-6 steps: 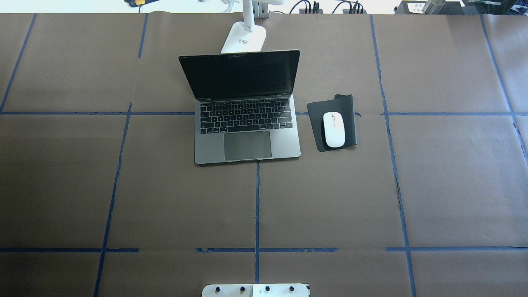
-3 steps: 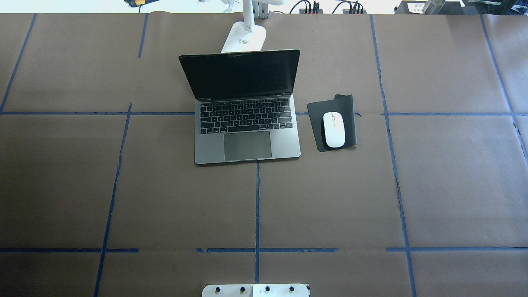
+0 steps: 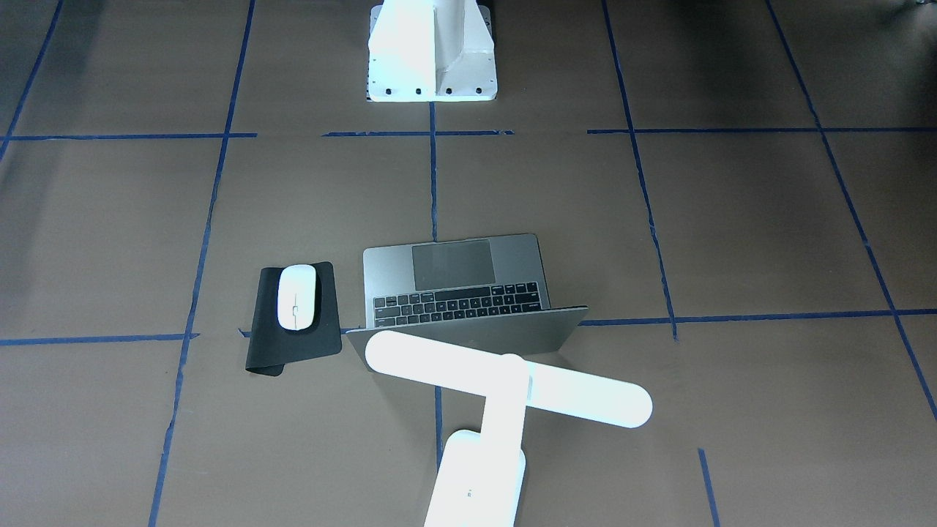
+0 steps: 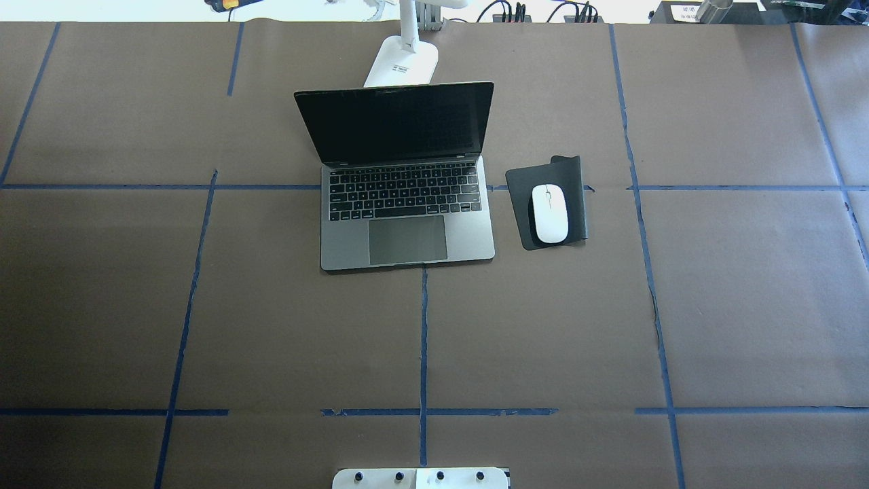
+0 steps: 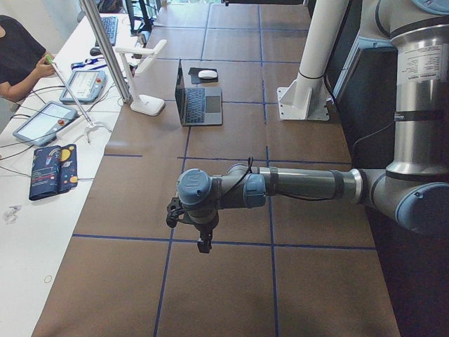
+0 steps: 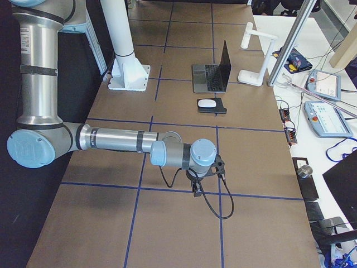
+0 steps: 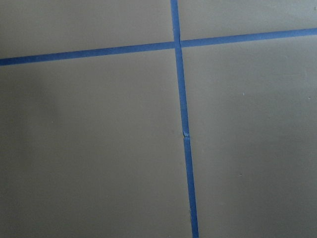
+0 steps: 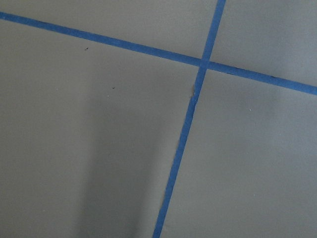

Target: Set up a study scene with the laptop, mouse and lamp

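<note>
- The laptop (image 4: 405, 193) stands open with a dark screen on the far middle of the table (image 4: 204, 305), well apart from both claws.
- The mouse (image 4: 549, 213) lies on a black mat (image 4: 574, 175) just beside the laptop, on the robot's right; one far corner of the mat curls up.
- The lamp (image 4: 402, 64) stands just behind the laptop lid on the side away from the robot. In the front-facing view its long bar head (image 3: 505, 377) crosses in front of the back of the lid.
- The left gripper (image 5: 203, 243) hangs over the table toward its left end, pointing down above a blue tape line (image 5: 231, 243). It shows only in the left side view, so I cannot tell how far it is open. It holds nothing.
- The right gripper (image 6: 197, 190) hangs likewise toward the table's right end, pointing down at the paper. Its opening cannot be told either, and nothing is in it.
- Each arm reaches out low and nearly level from its shoulder, with the wrist bent downward.
- Both wrist cameras see only brown paper and crossing tape.
</note>
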Tool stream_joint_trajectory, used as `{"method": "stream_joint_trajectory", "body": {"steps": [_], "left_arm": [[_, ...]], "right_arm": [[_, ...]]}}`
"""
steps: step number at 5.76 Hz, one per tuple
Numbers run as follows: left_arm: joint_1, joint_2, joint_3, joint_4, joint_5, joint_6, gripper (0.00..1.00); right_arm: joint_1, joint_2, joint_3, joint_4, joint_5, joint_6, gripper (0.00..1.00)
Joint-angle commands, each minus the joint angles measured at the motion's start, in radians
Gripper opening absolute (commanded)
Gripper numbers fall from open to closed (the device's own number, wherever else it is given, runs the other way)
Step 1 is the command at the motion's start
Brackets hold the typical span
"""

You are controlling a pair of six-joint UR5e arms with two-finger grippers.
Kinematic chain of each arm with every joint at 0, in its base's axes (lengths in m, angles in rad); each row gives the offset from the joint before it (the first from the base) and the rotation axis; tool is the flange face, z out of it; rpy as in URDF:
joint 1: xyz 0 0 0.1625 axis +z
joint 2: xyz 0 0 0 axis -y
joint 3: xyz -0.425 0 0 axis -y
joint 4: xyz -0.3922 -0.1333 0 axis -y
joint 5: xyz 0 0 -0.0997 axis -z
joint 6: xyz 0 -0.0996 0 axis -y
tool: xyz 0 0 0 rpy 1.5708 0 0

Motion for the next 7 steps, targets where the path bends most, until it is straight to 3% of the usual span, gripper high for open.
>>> {"method": "stream_joint_trajectory", "body": {"steps": [1,4,7], "left_arm": [[0.0,0.009,0.001,-0.01,0.0,0.006,1.0],[-0.001,0.002,-0.02,-0.009,-0.006,0.0,1.0],[-0.064,-0.024,-0.026,0.077,0.002,0.009,1.0]], "right_arm": [[0.077,0.006,0.069,-0.139,-0.078,-0.138,1.0],[0.085,0.006,0.063,-0.139,-0.074,-0.126,1.0],[0.031,0.013,0.057,-0.138,-0.074,-0.1,1.0]]}}
